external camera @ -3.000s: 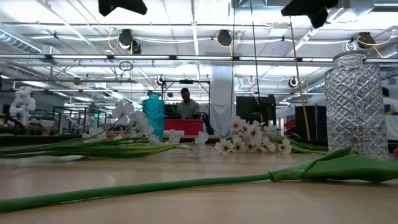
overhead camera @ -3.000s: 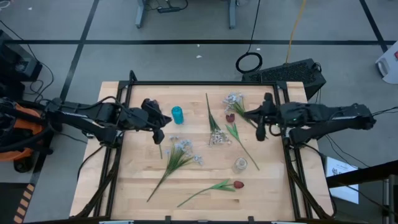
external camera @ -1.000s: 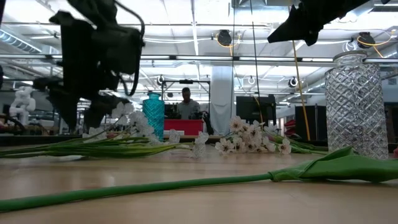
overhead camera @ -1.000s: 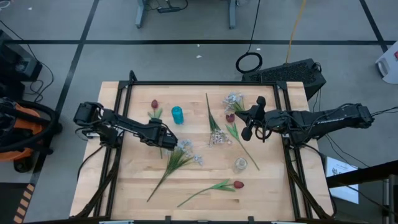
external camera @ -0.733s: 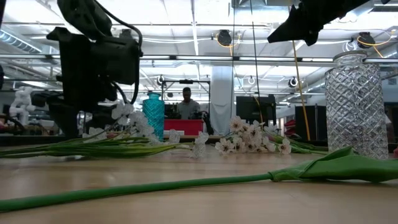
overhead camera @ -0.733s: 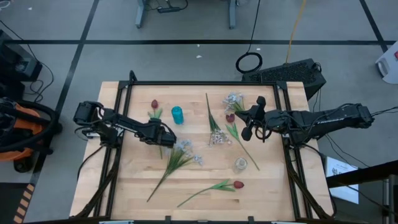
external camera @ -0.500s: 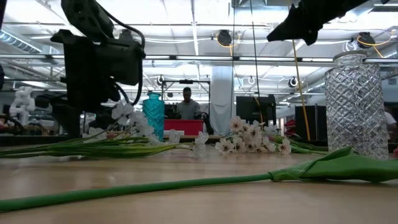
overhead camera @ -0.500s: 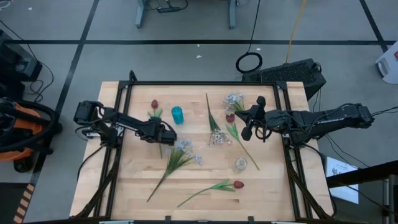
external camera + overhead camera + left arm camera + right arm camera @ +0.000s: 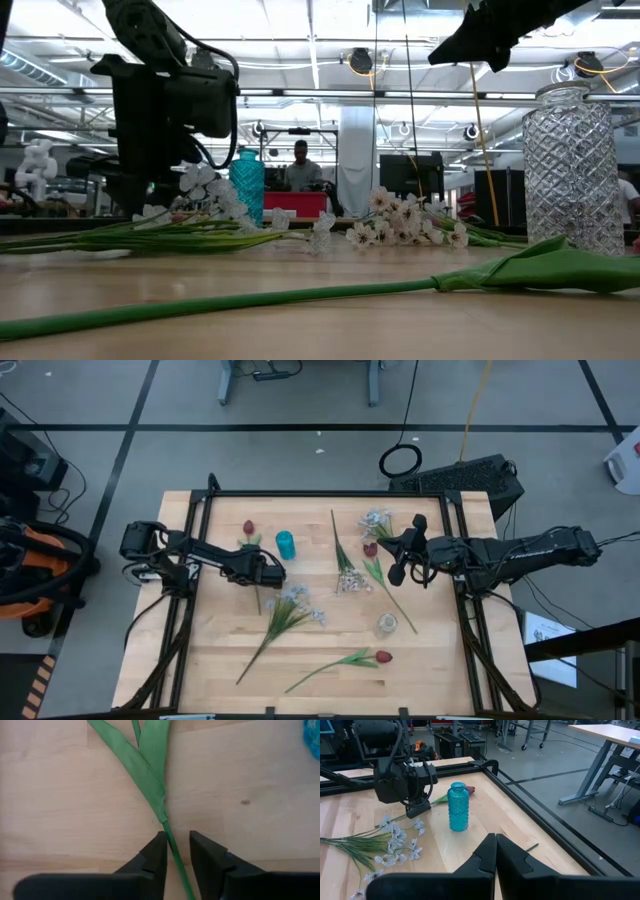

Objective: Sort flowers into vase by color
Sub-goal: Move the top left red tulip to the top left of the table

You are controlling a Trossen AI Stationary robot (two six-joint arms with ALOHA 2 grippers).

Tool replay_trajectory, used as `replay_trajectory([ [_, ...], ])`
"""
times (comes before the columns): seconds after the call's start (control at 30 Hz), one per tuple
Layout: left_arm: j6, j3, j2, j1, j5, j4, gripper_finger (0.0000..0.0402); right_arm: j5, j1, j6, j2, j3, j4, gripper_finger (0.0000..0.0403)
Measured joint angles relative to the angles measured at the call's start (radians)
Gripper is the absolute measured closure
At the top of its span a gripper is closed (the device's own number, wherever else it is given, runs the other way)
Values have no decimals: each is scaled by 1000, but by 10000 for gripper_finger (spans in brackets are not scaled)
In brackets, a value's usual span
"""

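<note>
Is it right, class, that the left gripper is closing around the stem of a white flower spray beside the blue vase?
Not quite. The left gripper straddles the stem of the red tulip, not a white spray, as the high view shows. The blue vase is beside it.
</note>
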Motion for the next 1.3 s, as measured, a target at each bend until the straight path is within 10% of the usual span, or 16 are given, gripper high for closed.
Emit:
replay_trajectory([
  [0.73, -82, 3, 46, -73, -9, -34, 396, -5, 1, -1, 0, 0, -1, 403],
  [1.3, -156, 79, 46, -246, 177, -109, 397, -5, 0, -4, 0, 1, -4, 403],
])
